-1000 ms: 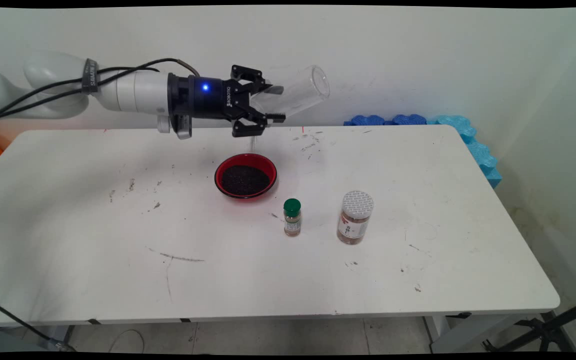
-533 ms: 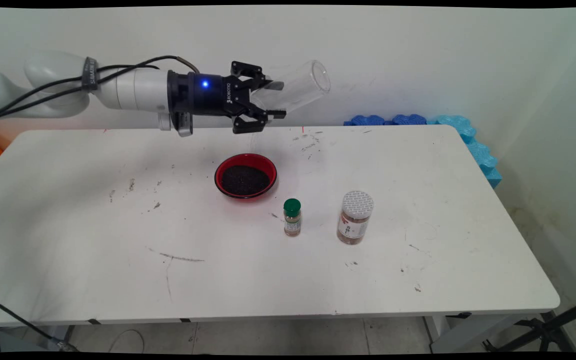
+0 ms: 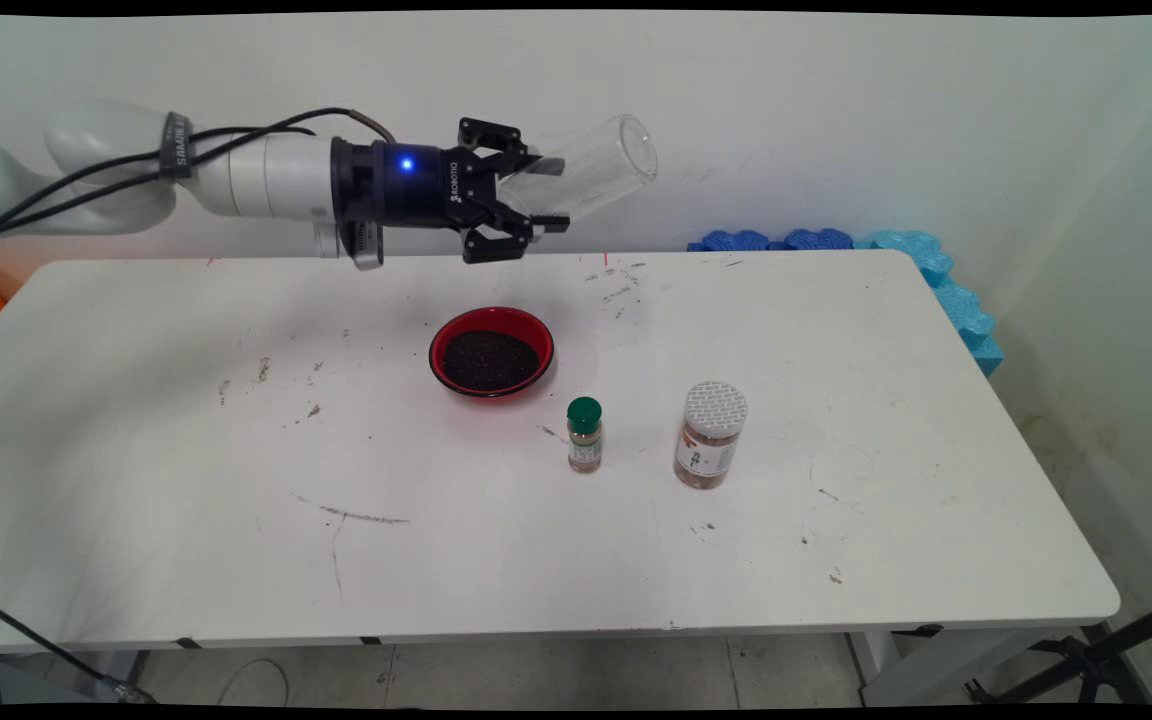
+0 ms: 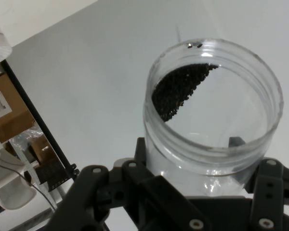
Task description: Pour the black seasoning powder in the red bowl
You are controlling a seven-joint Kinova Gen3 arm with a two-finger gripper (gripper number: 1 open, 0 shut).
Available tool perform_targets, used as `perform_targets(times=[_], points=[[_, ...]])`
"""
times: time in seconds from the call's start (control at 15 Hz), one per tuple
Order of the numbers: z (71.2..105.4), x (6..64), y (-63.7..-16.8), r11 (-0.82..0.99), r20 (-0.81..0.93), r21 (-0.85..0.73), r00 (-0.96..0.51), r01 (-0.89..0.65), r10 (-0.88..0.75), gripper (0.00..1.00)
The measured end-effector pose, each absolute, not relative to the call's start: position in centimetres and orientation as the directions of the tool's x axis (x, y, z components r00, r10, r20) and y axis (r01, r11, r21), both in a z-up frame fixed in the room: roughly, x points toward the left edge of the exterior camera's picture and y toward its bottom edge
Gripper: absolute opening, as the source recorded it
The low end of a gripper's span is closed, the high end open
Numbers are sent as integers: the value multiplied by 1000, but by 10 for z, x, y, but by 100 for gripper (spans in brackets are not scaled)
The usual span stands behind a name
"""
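Aloft, jaws grip clear jar [image 3: 591, 175]; red bowl [image 3: 491, 351] below.

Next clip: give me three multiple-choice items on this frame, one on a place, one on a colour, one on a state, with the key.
1. Where is the red bowl?
A. on the table, below and ahead of the gripper
B. right of the white-lidded jar
C. at the near edge

2. The small bottle's cap is:
A. white
B. green
C. red

3. The gripper is:
A. open, empty
B. shut on a spoon
C. shut on the clear jar

Key: A, the bowl sits mid-table under the raised hand; B, green top; C, fingers clamp the tilted jar, a few dark grains inside.
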State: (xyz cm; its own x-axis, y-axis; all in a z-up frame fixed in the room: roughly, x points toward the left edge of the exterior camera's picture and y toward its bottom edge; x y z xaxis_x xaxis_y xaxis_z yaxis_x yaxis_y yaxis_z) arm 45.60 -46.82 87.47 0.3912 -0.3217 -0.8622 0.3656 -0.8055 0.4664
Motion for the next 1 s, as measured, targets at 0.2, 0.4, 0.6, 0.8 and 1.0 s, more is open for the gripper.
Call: perform_targets(times=[0.2, 0.4, 0.6, 0.8, 1.0], points=[[875, 458, -469, -797, -845, 493, 410, 350, -343, 0], [875, 461, -471, -773, -797, 558, 452, 300, -400, 0], [876, 463, -473, -747, -750, 614, 483, 255, -451, 0], [880, 464, -474, -709, -687, 678, 509, 194, -518, 0], [885, 466, -474, -654, -604, 748, 532, 119, -594, 0]])
